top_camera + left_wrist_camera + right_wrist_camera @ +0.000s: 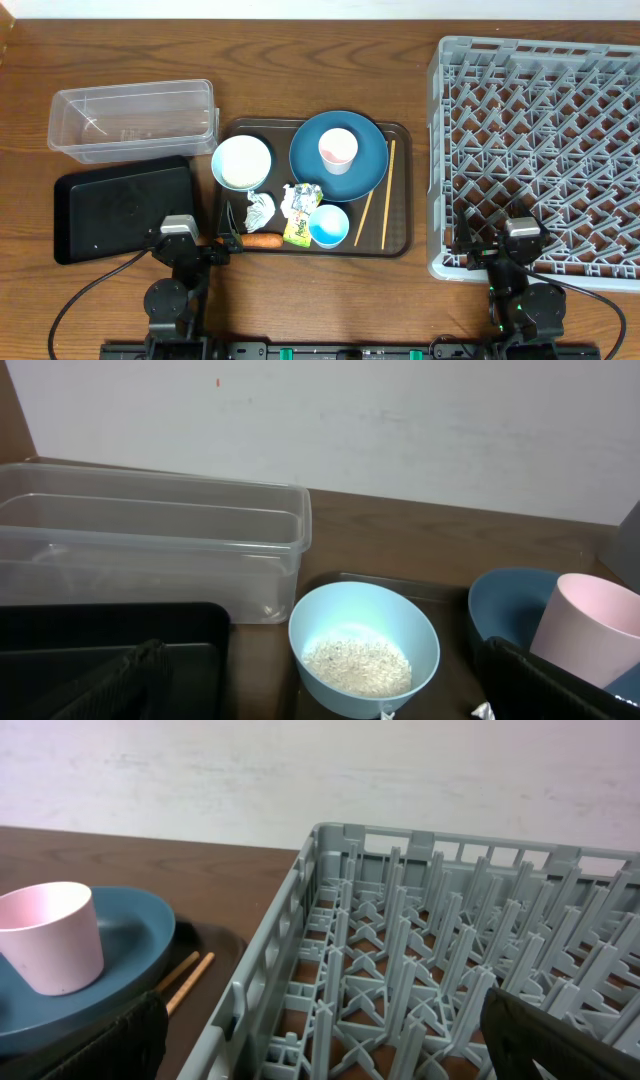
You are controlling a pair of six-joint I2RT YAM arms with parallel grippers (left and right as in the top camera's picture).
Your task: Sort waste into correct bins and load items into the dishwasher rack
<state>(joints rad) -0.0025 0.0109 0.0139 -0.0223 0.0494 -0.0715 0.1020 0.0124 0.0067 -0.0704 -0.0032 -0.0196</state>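
The grey dishwasher rack [545, 150] stands at the right and holds nothing. The dark blue plate [360, 165] carries the pink cup [338, 149]. A pale blue bowl [241, 162] holds white rice [356, 663]. A second pale blue bowl [328, 225], chopsticks [378, 195], two paper wads [261, 210], a yellow-green wrapper [298, 230] and an orange stick [262, 240] lie nearby. The clear tub [130, 120] and black tray [120, 205] sit at the left. My left gripper [226, 232] is open and empty, facing the rice bowl. My right gripper [497, 252] is open and empty at the rack's near left corner [300, 1020].
All the dishes and waste lie on a dark brown serving tray [400, 235] in the middle of the wooden table. A white wall runs along the far edge. The rack's upright pegs [430, 950] rise just ahead of the right gripper.
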